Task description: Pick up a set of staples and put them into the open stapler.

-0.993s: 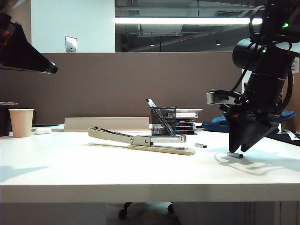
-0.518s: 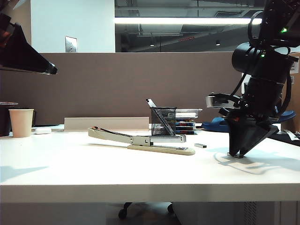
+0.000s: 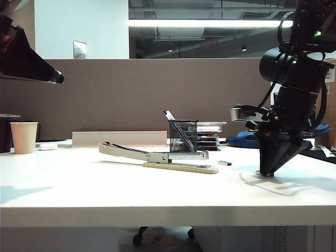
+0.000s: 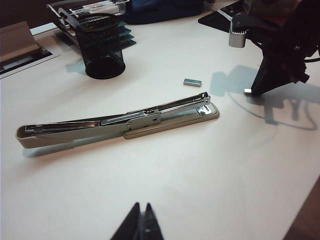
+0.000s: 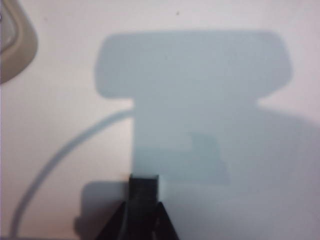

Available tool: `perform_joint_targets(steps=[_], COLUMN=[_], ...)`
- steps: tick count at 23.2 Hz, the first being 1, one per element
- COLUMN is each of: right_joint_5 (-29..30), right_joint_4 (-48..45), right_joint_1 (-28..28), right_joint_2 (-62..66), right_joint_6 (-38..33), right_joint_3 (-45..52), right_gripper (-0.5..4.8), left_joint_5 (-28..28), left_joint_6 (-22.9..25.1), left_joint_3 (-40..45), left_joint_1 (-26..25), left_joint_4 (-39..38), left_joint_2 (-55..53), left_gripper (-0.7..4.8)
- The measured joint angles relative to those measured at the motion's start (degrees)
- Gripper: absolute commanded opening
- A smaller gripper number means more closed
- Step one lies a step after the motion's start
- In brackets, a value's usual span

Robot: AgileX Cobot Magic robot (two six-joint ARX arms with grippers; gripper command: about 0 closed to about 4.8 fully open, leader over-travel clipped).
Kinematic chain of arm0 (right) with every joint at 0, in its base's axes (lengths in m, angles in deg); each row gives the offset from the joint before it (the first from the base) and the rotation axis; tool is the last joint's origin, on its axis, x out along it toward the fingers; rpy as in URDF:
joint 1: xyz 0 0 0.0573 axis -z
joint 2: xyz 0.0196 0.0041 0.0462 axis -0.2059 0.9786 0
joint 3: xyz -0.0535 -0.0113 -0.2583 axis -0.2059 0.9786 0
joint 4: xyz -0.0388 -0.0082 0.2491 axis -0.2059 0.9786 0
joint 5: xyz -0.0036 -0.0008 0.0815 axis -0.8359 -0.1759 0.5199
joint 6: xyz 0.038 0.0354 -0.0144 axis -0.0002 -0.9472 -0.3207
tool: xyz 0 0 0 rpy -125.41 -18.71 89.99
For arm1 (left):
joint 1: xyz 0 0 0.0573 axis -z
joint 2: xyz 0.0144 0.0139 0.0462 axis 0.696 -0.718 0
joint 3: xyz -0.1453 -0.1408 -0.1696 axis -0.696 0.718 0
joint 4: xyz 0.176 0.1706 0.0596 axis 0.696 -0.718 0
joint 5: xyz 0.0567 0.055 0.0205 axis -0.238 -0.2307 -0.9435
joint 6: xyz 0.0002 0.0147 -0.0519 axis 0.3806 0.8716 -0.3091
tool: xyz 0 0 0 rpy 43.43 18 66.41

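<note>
On table (image 3: 131,194), right fingers (image 3: 266,173) around staples (image 4: 247,91).

You see the exterior view lit mainly by a long ceiling light strip (image 3: 207,23) that glares white, leaving the right arm's gripper (image 3: 266,172) a near-black silhouette against the bright white table (image 3: 105,189). It casts a soft grey shadow (image 3: 278,185) on the table beside its tips. The upper-left corner is dim where the left arm sits dark. In the left wrist view focus is fair, with crisp shadows under the stapler (image 4: 120,122) and the mesh pen cup (image 4: 103,52). The right wrist view is soft and washed out: pale blue shadows (image 5: 195,100) fill it, and the fingertips (image 5: 142,187) are blurred.
</note>
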Motion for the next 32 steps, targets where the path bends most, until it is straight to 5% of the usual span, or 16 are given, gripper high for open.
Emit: perform_joint_targets(steps=[17, 32], right_joint_5=[0.5, 14.3], right_joint_4=[6.6, 0.1], right_joint_1=[-0.3, -2.3], right_joint_2=[0.5, 0.5], right_joint_6=[3.5, 9.4], right_joint_3=[-10.9, -13.1], right_gripper=[0.52, 0.52], left_joint_5=[0.0, 0.0], left_joint_6=[0.0, 0.0], left_joint_3=[0.0, 0.0], left_joint_1=[0.0, 0.0], left_joint_4=[-0.5, -0.7], left_joint_2=[0.0, 0.0], left_gripper=[-0.05, -0.05])
